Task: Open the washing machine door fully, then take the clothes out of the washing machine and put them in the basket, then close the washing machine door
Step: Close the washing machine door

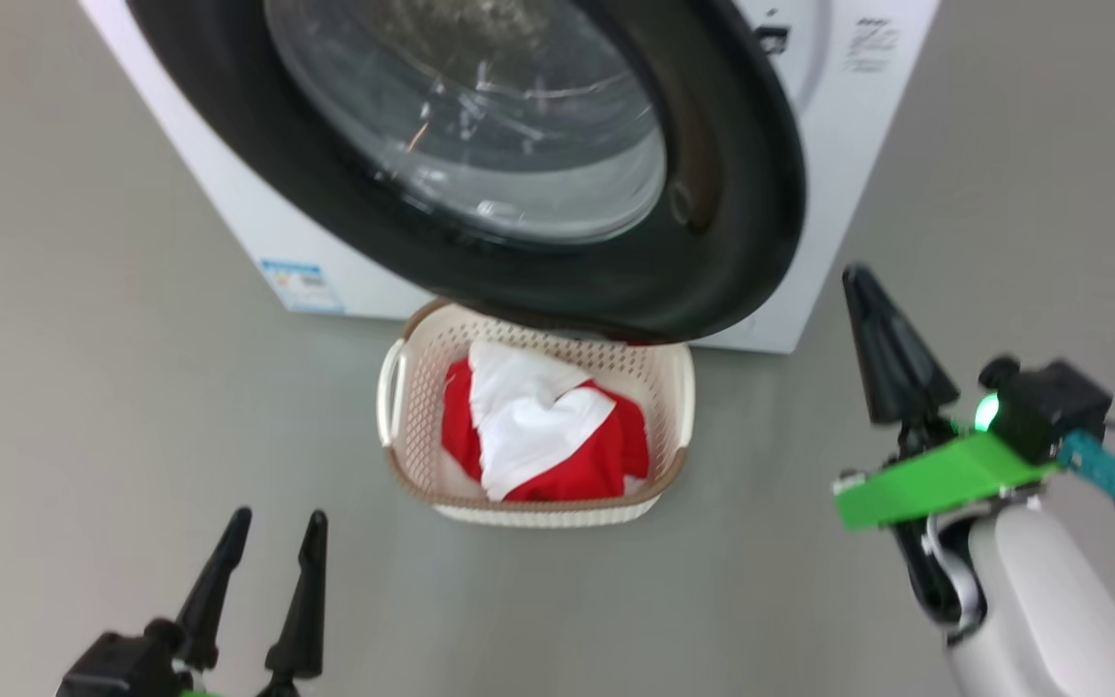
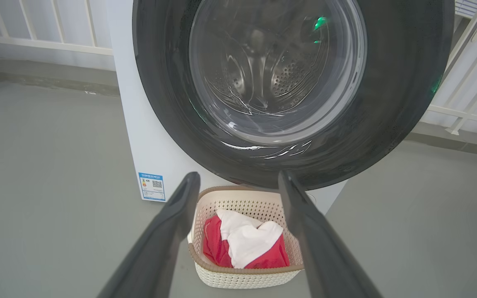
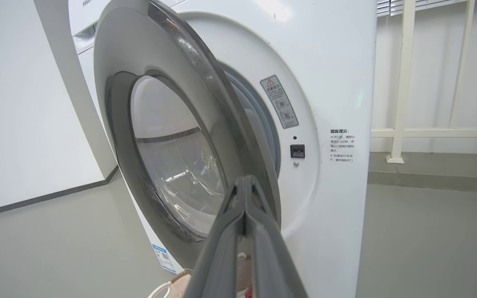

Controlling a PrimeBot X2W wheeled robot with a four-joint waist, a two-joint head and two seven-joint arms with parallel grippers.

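Jaws on my right arm are pressed fully together, their two dark fingers [image 3: 222,248] meeting along one seam with nothing between them. From the head camera they read as a single black spike standing just off the free edge of the washing machine door [image 1: 741,213], with a thin gap showing between tip and glossy rim. The right wrist camera looks along them at that same edge. There the door stands ajar from the front of the washing machine [image 3: 338,82], and the latch slot [image 3: 297,150] is uncovered.

My left jaws are spread wide and hold nothing. They hang low over the grey floor [image 1: 83,436], well back from everything. Through the left wrist camera they frame the basket [image 2: 246,281] between the two fingers.

That basket sits on the floor right against the washer's base, its rear rim tucked under the door's lower rim. The clothes [image 1: 538,436] lie inside it, red fabric with a white piece folded across the top. Through the door glass I can see the perforated drum [image 2: 288,78]. A blue label [image 1: 298,286] marks the machine's lower front.
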